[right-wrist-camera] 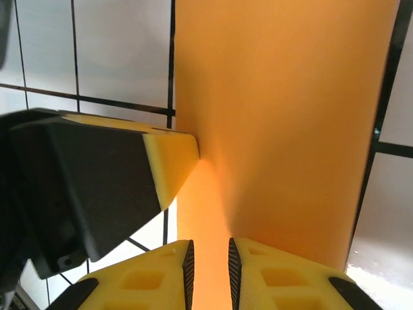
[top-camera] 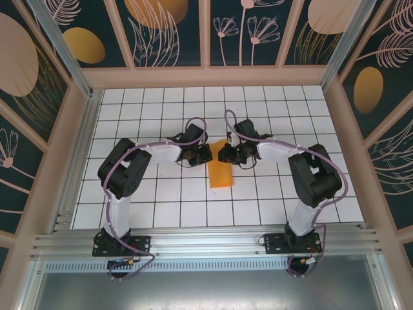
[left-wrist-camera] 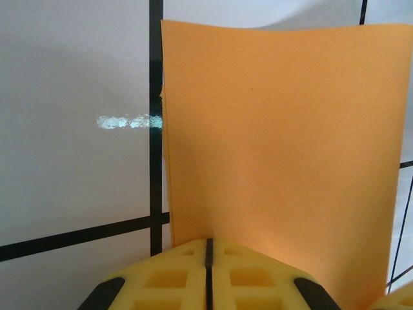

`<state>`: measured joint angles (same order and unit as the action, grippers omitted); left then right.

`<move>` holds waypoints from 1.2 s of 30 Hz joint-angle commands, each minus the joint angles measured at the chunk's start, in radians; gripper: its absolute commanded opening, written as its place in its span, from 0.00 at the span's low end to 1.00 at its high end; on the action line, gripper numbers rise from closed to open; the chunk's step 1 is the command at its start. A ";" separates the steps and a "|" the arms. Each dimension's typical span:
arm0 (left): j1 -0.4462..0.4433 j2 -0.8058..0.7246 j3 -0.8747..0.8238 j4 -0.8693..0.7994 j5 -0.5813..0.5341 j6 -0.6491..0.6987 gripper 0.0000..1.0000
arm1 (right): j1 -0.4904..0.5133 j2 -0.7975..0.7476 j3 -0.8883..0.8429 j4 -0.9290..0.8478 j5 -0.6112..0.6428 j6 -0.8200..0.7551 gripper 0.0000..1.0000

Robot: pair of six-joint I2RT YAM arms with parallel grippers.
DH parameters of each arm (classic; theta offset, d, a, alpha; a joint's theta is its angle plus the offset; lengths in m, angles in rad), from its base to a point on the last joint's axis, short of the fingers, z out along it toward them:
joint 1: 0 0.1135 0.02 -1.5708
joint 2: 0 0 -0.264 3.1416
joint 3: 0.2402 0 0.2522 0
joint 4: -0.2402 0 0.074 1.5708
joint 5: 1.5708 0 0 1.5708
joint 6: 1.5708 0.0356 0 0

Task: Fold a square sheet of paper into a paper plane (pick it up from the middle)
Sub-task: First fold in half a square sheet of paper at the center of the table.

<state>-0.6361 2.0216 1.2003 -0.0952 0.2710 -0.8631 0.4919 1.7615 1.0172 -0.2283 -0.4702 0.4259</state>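
On white tiled desk [top-camera: 161,194], hold left claw [left-wrist-camera: 208,252], pads pressed together, steady against folded orange paper [top-camera: 220,174] while squeezing right claw [right-wrist-camera: 208,252], barely apart, over the sheet itself.

The top camera is looking steeply down from above and behind the arm bases [top-camera: 121,244], taking in the whole tiled table [top-camera: 148,208]. Both wrist cameras are peering past their yellow fingers [left-wrist-camera: 169,279], very close, facing the orange sheet [top-camera: 220,170] from opposite sides; all three views are sharing it.
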 commanded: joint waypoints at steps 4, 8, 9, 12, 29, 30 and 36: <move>0.003 0.106 -0.020 -0.136 -0.134 0.041 0.10 | -0.034 0.037 -0.047 0.057 -0.082 -0.009 0.25; 0.001 0.113 -0.018 -0.140 -0.141 0.043 0.09 | -0.046 0.060 -0.067 0.077 -0.091 -0.005 0.25; 0.001 0.114 -0.019 -0.142 -0.142 0.044 0.09 | -0.049 0.065 -0.073 0.081 -0.089 -0.003 0.25; 0.001 0.118 -0.019 -0.144 -0.146 0.045 0.09 | -0.059 0.075 -0.092 0.095 -0.084 0.000 0.25; 0.001 0.129 -0.033 -0.137 -0.152 0.036 0.09 | -0.042 -0.062 -0.162 0.070 -0.181 0.014 0.24; 0.001 0.129 -0.034 -0.135 -0.150 0.034 0.08 | -0.038 -0.060 -0.175 0.068 -0.182 0.015 0.24; -0.002 0.133 -0.038 -0.129 -0.154 0.026 0.08 | -0.035 -0.055 -0.235 0.053 -0.149 0.017 0.23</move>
<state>-0.6418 2.0369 1.2232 -0.1055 0.2481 -0.8383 0.4541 1.7153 0.8051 -0.1425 -0.6220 0.4332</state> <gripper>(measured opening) 0.088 0.234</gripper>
